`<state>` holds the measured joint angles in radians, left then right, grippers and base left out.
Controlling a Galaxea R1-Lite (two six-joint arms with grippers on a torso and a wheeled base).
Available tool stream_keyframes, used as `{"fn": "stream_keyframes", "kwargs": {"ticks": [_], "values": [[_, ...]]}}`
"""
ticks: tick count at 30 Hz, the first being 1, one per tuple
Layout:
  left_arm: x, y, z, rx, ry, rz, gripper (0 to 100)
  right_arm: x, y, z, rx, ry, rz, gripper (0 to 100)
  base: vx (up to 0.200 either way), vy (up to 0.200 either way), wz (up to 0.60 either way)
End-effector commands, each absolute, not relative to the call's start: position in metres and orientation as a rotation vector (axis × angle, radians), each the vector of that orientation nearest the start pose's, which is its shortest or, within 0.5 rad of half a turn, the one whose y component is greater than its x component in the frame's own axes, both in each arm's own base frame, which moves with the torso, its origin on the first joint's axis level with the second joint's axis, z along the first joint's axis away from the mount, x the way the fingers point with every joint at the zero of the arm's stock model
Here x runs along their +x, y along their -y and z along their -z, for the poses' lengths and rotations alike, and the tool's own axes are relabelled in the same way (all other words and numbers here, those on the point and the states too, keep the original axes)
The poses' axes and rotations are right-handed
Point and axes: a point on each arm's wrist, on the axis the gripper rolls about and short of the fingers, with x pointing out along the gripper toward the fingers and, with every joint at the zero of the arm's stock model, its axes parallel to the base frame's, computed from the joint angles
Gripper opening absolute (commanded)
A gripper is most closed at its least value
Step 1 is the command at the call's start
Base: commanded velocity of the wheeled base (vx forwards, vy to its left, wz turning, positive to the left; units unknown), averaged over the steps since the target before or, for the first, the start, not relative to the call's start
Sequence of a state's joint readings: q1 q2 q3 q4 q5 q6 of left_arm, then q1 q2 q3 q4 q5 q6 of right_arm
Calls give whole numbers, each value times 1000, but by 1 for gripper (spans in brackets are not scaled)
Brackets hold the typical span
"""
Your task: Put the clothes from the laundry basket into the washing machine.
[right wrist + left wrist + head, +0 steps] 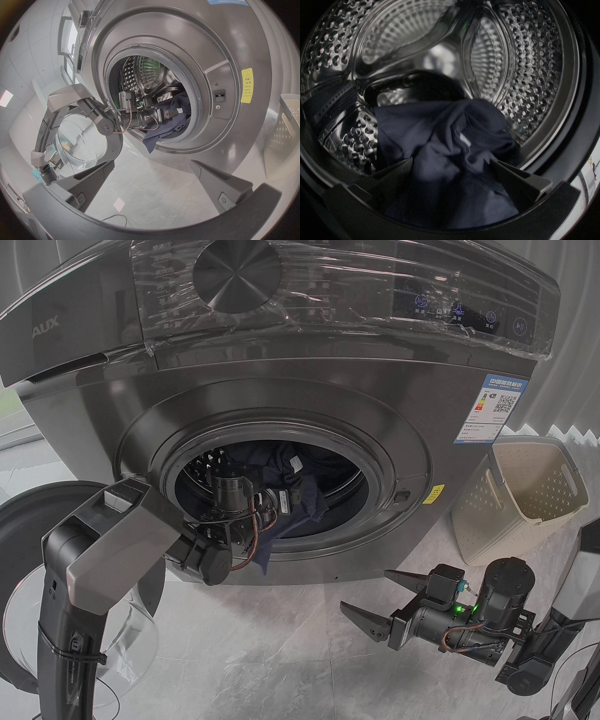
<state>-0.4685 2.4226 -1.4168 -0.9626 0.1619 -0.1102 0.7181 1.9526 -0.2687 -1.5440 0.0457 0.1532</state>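
Observation:
A dark navy garment (pixel 304 500) lies in the drum (pixel 531 62) of the grey washing machine (pixel 375 421), with one corner hanging out over the door rim (pixel 150 143). My left gripper (pixel 451 165) is inside the drum mouth, open, its fingers spread wide on either side of the bunched navy cloth (pixel 440 137). My right gripper (pixel 370 593) hangs open and holds nothing, low over the floor in front of the machine, to the right of the opening. The cream laundry basket (pixel 525 490) stands to the right of the machine; no clothes show in it.
The round glass door (pixel 25 540) is swung wide open at the machine's left, behind my left arm. Pale tiled floor (pixel 262 640) stretches in front of the machine. A thin cable (pixel 115 217) lies on the floor.

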Motion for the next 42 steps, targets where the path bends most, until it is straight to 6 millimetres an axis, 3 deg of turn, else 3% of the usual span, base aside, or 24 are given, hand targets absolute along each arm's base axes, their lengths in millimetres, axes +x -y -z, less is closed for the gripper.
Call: {"fn": "stream_keyframes", "kwargs": {"ticks": [1, 6, 7, 13, 20, 27, 28, 33, 34, 38, 42], "values": [[422, 212, -89, -83, -110, 324, 100, 201, -178, -81, 97, -198, -754, 100, 0, 0, 0], [421, 213, -79, -66, -162, 338, 100, 201, -179, -81, 97, -198, -754, 100, 0, 0, 0], [422, 214, -78, -67, -169, 349, 0, 201, -179, -80, 96, -199, -754, 100, 0, 0, 0], [433, 222, -76, -92, -138, 357, 0, 201, -179, -80, 95, -201, -754, 100, 0, 0, 0], [473, 224, -108, -248, 57, 271, 0, 201, -179, -79, 96, -204, -754, 100, 0, 0, 0], [476, 231, -121, -284, 136, 271, 0, 202, -180, -78, 95, -206, -754, 100, 0, 0, 0], [475, 230, -122, -284, 134, 267, 100, 202, -180, -78, 95, -206, -754, 100, 0, 0, 0], [460, 229, -126, -270, 81, 274, 100, 202, -180, -78, 95, -206, -754, 100, 0, 0, 0], [448, 227, -125, -248, 23, 292, 100, 202, -180, -78, 95, -206, -754, 100, 0, 0, 0], [418, 228, -111, -198, -141, 384, 100, 202, -180, -79, 96, -204, -755, 100, 0, 0, 0], [410, 229, -96, -177, -204, 412, 100, 202, -180, -79, 96, -203, -755, 100, 0, 0, 0]]}}
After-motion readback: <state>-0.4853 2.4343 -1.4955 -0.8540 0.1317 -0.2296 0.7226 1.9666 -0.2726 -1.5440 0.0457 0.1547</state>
